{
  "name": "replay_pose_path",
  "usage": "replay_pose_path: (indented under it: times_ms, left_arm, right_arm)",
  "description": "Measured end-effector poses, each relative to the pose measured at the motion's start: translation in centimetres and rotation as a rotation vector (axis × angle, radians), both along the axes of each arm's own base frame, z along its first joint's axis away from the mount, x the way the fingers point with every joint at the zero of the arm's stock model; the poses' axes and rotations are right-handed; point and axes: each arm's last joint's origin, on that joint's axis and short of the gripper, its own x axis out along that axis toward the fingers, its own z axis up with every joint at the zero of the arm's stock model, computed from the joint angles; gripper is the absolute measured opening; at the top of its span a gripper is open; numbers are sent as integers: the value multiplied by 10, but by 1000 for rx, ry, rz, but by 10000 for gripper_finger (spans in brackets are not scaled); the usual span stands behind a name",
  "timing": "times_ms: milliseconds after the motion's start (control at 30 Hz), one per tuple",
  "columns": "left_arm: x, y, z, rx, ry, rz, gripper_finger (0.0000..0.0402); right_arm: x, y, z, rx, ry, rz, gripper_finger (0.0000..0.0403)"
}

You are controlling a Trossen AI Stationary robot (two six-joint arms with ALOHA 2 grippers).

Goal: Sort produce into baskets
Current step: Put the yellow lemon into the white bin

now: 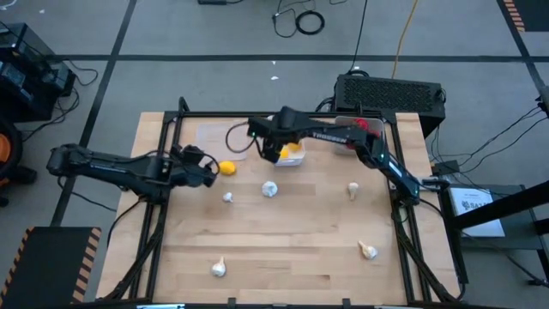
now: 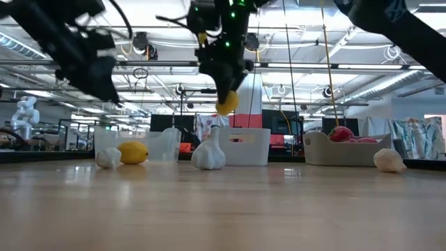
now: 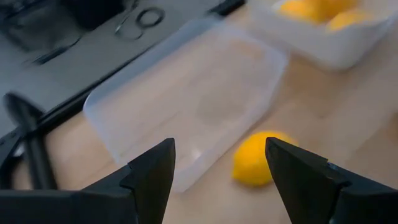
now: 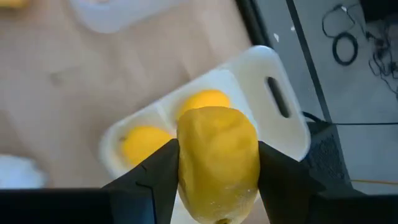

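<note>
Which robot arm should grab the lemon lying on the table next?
The left. Its open end effector already points at the loose yellow toy lemon beside the clear plastic tray. The right end effector is busy: it holds another yellow lemon above the white plastic tray.

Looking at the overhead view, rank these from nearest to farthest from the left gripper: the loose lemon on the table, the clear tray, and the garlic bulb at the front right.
From the left gripper:
1. Loose lemon, just to its right.
2. Clear tray, behind it toward the table's back edge.
3. Front-right garlic bulb, far across the table.
</note>
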Motion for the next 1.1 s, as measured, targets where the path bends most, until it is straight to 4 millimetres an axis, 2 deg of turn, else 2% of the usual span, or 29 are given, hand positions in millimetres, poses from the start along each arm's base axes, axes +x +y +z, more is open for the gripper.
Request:
replay_pose_path:
  times_ms: [167, 367, 467, 567, 667, 733, 933, 1100]
  left_arm:
    - [-12, -10, 18, 13, -128, -67, 255]
    - [-20, -15, 24, 29, -189, -102, 255]
    - [-20, -17, 24, 31, -189, -111, 255]
    - [-20, -16, 24, 38, -187, -107, 255]
    - [-21, -16, 24, 52, -179, -98, 255]
    - [-21, -16, 24, 55, -177, -96, 255]
    - [-21, -16, 23, 48, -171, -101, 255]
    - [-20, -16, 20, 33, -166, -105, 255]
  right_arm:
    - [-9, -29, -1, 87, -4, -18, 204]
    - [-19, -66, -4, 107, -55, -115, 222]
    - [-24, -76, -4, 113, -67, -154, 228]
    - [-22, -77, -4, 164, -106, -145, 232]
    - [-11, -67, -2, 285, -205, -64, 233]
    - [0, -52, 0, 331, -266, 20, 233]
    - [34, -1, -1, 271, -389, 274, 233]
    - [56, 37, -24, 245, -486, 380, 233]
